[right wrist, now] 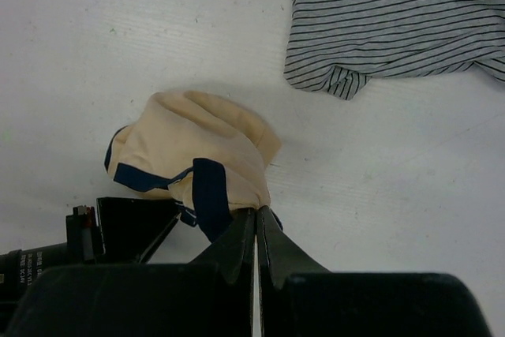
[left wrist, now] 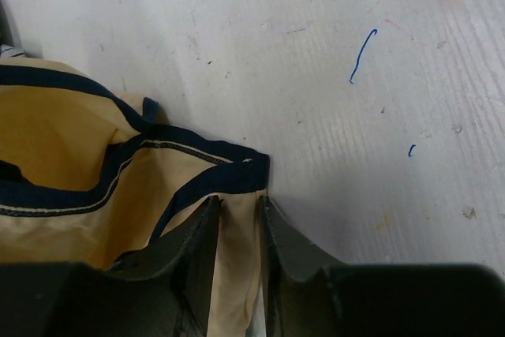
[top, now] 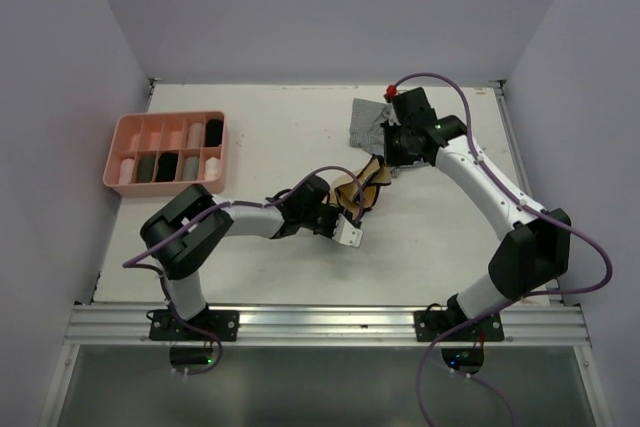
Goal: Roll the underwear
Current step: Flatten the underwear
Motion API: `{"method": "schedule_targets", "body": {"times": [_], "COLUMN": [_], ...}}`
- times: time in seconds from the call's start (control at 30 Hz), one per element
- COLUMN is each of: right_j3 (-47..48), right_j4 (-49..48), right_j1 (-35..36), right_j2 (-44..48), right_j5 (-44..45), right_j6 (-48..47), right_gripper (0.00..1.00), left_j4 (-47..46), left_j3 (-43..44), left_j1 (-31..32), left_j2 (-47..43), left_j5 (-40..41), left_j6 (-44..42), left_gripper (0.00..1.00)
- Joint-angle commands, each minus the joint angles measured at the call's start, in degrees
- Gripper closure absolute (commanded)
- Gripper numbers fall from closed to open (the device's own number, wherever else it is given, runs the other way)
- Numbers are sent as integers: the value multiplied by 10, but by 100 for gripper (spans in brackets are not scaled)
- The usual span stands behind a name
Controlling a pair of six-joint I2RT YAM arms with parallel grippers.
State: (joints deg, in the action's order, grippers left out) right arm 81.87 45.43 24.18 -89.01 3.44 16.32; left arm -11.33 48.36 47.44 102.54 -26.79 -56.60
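Note:
Beige underwear with dark blue trim (top: pixel 362 190) lies bunched mid-table, between my two grippers. My left gripper (top: pixel 347 209) holds its near edge: in the left wrist view a fold of the beige cloth (left wrist: pixel 71 140) fills the gap between the two fingers of the left gripper (left wrist: pixel 238 201). Coming from the right, my right gripper (top: pixel 383 163) is shut, and in its wrist view the right gripper (right wrist: pixel 256 211) pinches an edge of the bunched beige underwear (right wrist: pixel 197 144). Grey striped underwear (top: pixel 366 122) (right wrist: pixel 394 21) lies crumpled behind it.
A pink compartment tray (top: pixel 120 142) sits at the far left with rolled garments in several of its cells. Walls close off the table at the left, back and right. The left arm's black body (right wrist: pixel 126 226) shows beside the beige cloth in the right wrist view.

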Motion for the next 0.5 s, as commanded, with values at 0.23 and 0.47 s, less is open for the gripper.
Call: {"method": "schedule_targets", "body": {"times": [0.23,0.47], "right_j3": [-6,-15], "right_j4": [-12,-7], "right_j1": [-16,-19], "right_j2": [16,46], "right_j5": [-5,-20], "right_j6": [-8,-15], "right_gripper": [100,100], "left_j4": [42,92], "left_j3": [15,-5], "left_j1": [8,8], "left_j2": [-12,-79], "left_j5": [-20,-14], "left_j6": [9,35], "left_gripper": [88,100]}}
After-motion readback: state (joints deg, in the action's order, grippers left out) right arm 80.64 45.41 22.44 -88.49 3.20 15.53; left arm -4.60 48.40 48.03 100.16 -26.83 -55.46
